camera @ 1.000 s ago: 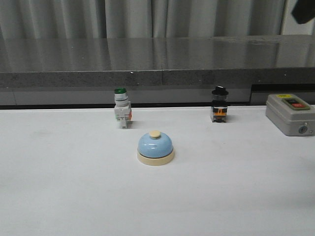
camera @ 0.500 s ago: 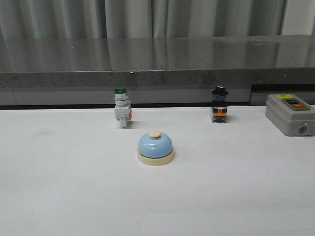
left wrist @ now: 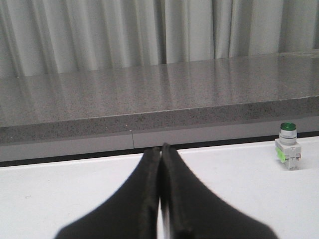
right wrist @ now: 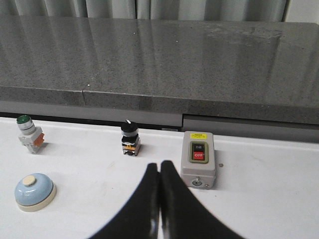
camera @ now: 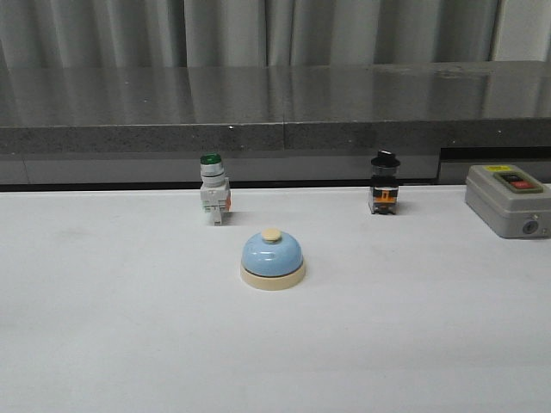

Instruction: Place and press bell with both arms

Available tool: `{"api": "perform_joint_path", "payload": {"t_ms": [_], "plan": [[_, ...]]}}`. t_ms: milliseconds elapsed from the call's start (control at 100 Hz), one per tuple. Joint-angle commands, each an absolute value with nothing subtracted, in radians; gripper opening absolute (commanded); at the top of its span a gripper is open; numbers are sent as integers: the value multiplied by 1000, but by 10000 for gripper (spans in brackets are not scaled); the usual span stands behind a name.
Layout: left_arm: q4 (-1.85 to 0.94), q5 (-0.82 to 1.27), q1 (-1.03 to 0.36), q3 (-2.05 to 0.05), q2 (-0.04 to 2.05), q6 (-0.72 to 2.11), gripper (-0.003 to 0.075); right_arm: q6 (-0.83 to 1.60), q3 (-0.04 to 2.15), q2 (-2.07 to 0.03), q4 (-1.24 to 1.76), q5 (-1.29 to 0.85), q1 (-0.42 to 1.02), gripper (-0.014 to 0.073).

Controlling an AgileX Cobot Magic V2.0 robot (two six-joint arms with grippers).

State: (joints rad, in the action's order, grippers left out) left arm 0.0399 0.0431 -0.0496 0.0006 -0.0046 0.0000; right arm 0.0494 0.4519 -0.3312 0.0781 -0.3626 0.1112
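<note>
Bell [camera: 272, 260] sits upright on the white table [camera: 103, 344], near the middle, in front of and between the green-capped switch [camera: 213, 200] and the black-knobbed switch [camera: 384, 183]; grey box [camera: 508, 200] at far right. Neither arm shows in the front view. Left gripper [left wrist: 160, 152] and right gripper [right wrist: 159, 168] both have fingers pressed together, holding nothing, well apart from the bell.
</note>
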Motion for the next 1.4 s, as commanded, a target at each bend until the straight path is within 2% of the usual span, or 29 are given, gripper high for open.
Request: {"api": "perform_joint_path", "payload": {"t_ms": [0, 410, 610, 1110, 1390], "plan": [[39, -35, -44, 42, -35, -16, -20, 58, 475, -336, 70, -288, 105, -60], [39, -35, -44, 42, -35, -16, -20, 58, 468, -336, 70, -287, 105, -60], [39, -35, -44, 42, -35, -16, -20, 58, 386, -320, 59, -217, 105, -60], [39, -35, -44, 42, -35, -16, -20, -14, 93, 32, -10, -115, 105, -60], [39, -35, -44, 42, -35, -16, -20, -22, 39, 25, -45, -88, 95, -60]]}}
